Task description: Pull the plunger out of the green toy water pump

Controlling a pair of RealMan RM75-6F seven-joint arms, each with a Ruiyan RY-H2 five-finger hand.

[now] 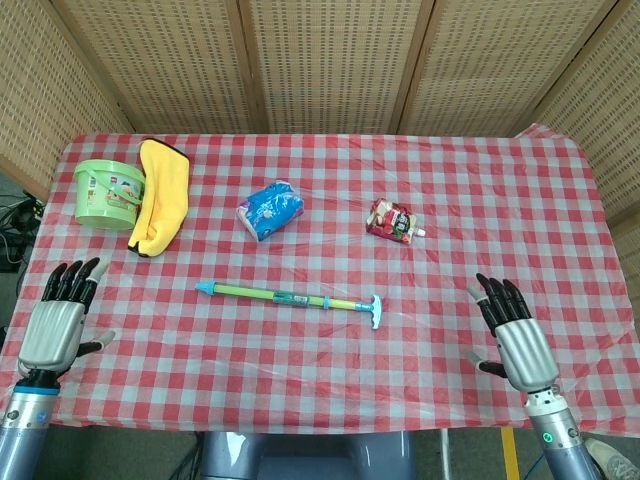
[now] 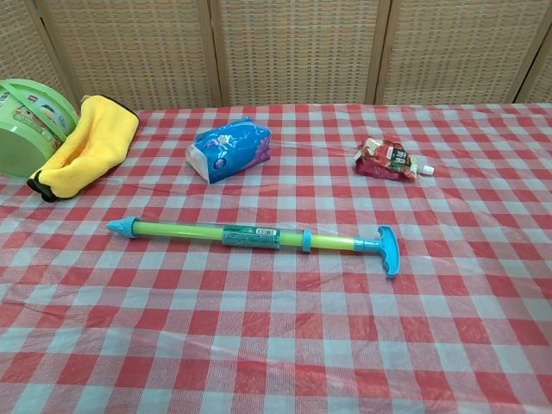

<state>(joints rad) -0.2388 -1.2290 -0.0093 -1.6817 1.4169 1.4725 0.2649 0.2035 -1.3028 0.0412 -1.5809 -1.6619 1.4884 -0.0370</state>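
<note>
The green toy water pump [image 1: 280, 295] [image 2: 233, 235] lies flat across the middle of the checked table, its blue nozzle to the left. Its blue T-handle [image 1: 374, 309] [image 2: 387, 250] points right, with the plunger pushed in. My left hand [image 1: 56, 320] hovers open over the table's front left corner, far from the pump. Over the front right, my right hand [image 1: 513, 332] is also open, holding nothing, well to the right of the handle. The chest view shows neither hand.
A green bucket [image 1: 106, 192] [image 2: 26, 125] and a yellow cloth [image 1: 160, 195] [image 2: 82, 145] sit at the back left. A blue tissue pack [image 1: 270, 209] [image 2: 229, 148] and a red drink pouch [image 1: 394, 221] [image 2: 391, 159] lie behind the pump. Wicker screens close off the back.
</note>
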